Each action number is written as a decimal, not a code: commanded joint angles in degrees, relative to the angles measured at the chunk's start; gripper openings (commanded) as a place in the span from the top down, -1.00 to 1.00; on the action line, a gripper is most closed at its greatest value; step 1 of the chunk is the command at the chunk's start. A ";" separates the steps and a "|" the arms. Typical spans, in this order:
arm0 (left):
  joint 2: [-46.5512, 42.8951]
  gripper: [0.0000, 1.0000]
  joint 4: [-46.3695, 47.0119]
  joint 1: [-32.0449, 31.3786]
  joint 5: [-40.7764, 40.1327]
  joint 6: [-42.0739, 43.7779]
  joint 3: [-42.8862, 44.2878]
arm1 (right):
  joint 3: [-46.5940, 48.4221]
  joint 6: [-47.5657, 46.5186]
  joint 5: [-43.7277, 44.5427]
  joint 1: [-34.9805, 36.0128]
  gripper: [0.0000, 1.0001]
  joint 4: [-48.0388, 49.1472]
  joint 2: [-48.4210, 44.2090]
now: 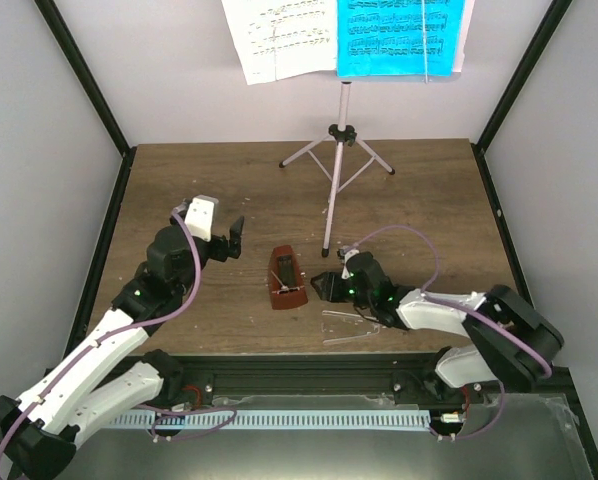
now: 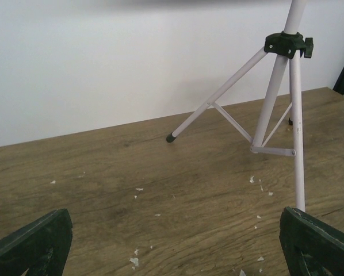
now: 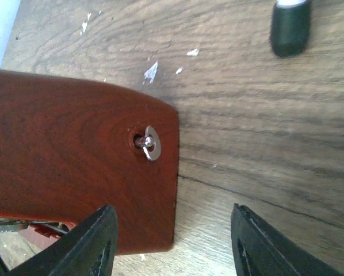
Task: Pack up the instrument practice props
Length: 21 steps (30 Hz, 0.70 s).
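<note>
The pale pink tripod music stand (image 1: 335, 165) stands at the back centre, holding a white sheet (image 1: 279, 38) and a cyan sheet (image 1: 399, 38). Its legs show in the left wrist view (image 2: 271, 98). The brown pyramid metronome (image 1: 285, 279) lies on the table mid-front, seen close in the right wrist view (image 3: 74, 167). Its clear cover (image 1: 351, 326) lies apart, by the right arm. My left gripper (image 1: 234, 240) is open and empty, left of the metronome. My right gripper (image 1: 324, 287) is open, just right of the metronome, jaws beside its base edge.
Black frame posts stand at both sides of the wooden table (image 1: 179, 180). A stand foot (image 3: 290, 26) rests near the right gripper. Small white flecks (image 2: 136, 260) lie on the wood. A white slotted rail (image 1: 279, 420) runs along the near edge.
</note>
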 commanded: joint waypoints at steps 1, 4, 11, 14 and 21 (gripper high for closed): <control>0.13 -0.98 2.06 0.19 0.61 1.17 -0.73 | 2.31 -2.77 -3.67 2.51 0.00 7.12 4.30; 0.40 -0.98 2.17 0.23 0.48 1.43 -0.79 | 4.05 -3.99 -3.20 5.48 0.16 7.69 6.79; 0.24 -0.97 2.35 0.12 1.64 0.79 -0.84 | 4.66 -5.36 -3.61 10.32 0.27 11.29 9.52; 0.32 -0.97 2.38 -0.21 1.66 1.00 -0.91 | 1.16 -4.84 -0.95 10.43 0.13 12.30 6.20; 0.57 -0.97 2.47 -0.34 1.10 1.04 -0.89 | -4.43 -10.28 6.55 10.43 -0.99 12.05 -8.77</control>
